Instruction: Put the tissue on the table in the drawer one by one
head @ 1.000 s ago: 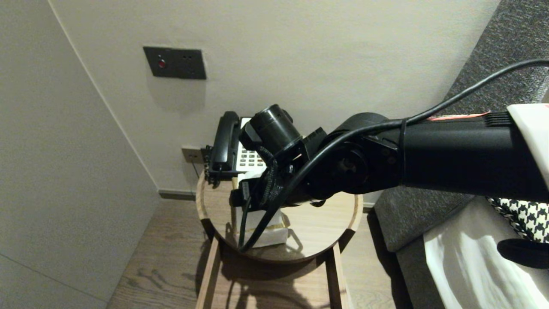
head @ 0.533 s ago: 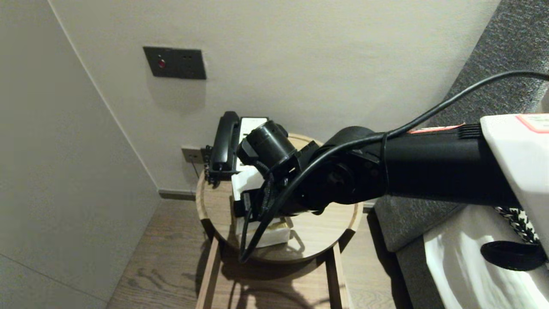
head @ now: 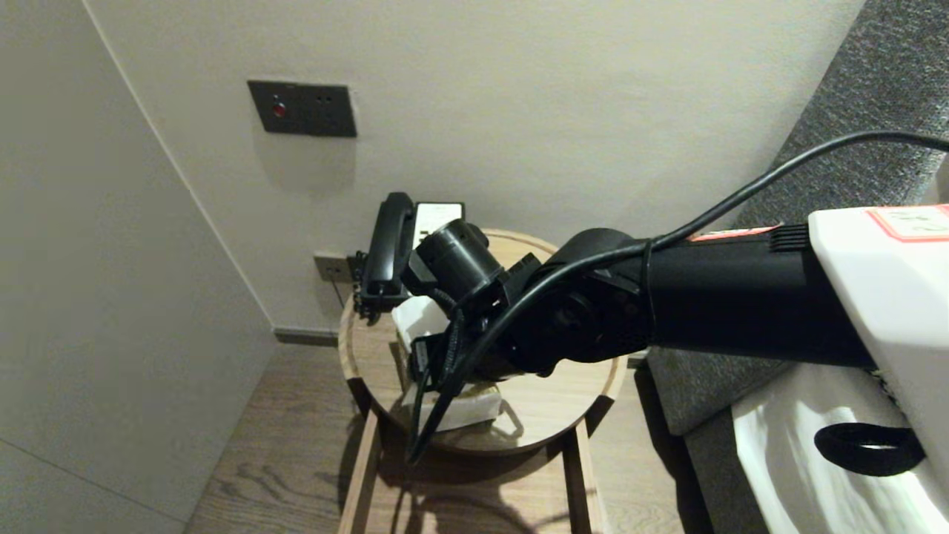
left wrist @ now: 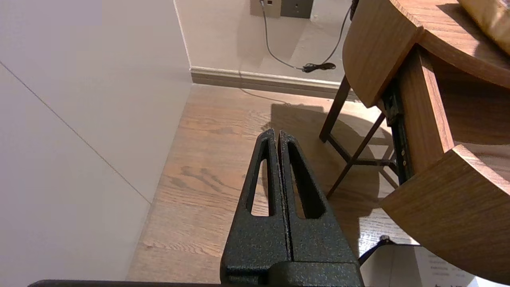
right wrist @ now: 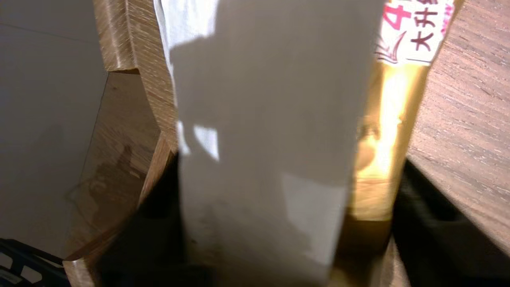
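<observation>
A white and gold tissue pack (head: 467,404) lies on the round wooden side table (head: 593,393). My right arm reaches over the table, and my right gripper (head: 445,371) points down at the pack. In the right wrist view the pack (right wrist: 263,119) fills the gap of the right gripper (right wrist: 279,179), and its dark fingers (right wrist: 159,187) lie against both long sides. The pack still rests on the tabletop. My left gripper (left wrist: 277,133) is shut and empty, parked low over the wooden floor beside the table.
A black telephone (head: 389,245) stands at the table's back edge by the wall. A drawer (left wrist: 442,207) is pulled out under the tabletop. A dark switch plate (head: 302,109) is on the wall. A grey headboard (head: 875,81) and a bed (head: 786,460) lie at the right.
My right arm has sunk and shifted left over the pack. Its fingers have come in from wide open to the pack's sides. The left arm has not moved.
</observation>
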You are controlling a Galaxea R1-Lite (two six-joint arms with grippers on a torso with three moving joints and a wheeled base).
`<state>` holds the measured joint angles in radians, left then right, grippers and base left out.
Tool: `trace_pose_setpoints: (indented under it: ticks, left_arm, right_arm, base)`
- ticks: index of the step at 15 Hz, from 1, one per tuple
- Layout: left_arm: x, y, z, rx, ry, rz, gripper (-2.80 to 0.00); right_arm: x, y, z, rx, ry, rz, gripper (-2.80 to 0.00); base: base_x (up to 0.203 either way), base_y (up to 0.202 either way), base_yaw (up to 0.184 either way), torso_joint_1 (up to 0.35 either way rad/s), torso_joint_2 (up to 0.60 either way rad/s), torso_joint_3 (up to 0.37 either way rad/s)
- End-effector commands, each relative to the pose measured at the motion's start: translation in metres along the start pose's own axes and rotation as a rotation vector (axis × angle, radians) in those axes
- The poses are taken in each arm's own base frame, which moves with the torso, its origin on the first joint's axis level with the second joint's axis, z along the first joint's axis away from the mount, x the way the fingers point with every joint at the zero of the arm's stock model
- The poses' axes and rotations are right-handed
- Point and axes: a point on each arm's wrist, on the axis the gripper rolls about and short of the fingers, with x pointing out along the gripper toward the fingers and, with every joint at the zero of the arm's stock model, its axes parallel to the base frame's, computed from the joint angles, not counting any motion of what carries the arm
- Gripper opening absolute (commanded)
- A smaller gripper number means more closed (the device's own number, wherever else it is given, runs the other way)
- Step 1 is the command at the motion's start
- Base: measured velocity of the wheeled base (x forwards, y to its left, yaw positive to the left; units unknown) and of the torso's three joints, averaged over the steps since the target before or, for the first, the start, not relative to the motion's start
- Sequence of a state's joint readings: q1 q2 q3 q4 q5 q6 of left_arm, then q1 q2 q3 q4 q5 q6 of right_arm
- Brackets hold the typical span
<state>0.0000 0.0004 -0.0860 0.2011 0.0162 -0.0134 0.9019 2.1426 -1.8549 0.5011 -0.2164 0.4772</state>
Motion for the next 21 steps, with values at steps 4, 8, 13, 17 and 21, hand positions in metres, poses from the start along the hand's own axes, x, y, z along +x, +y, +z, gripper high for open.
trace_pose_setpoints:
  ticks: [4,8,13,17,21]
  left_arm:
    - [0.0,0.0,-0.001,0.0,0.002,0.001,-2.8]
    - [0.0,0.0,0.0,0.0,0.001,0.001,-2.8]
    - [0.0,0.0,0.0,0.0,0.002,0.001,-2.8]
    - [0.0,0.0,0.0,0.0,0.001,0.001,-2.8]
    - [0.0,0.0,0.0,0.0,0.001,0.001,-2.8]
  right_arm:
    - [-0.013,-0.001,0.004,0.012,-0.02,-0.002,-2.8]
    - [-0.037,-0.006,0.007,0.049,-0.048,0.011,-2.8]
    - [-0.075,-0.015,0.007,0.07,-0.082,0.032,-2.8]
    - [-0.103,-0.029,-0.013,0.067,-0.055,0.034,-2.8]
    - [-0.125,-0.042,-0.036,0.067,-0.03,0.044,-2.8]
  base:
    - [0.0,0.0,0.0,0.0,0.0,0.0]
    - [0.0,0.0,0.0,0.0,0.0,0.0]
    - [0.0,0.0,0.0,0.0,0.0,0.0]
    - [0.0,0.0,0.0,0.0,0.0,0.0]
    - [0.0,0.0,0.0,0.0,0.0,0.0]
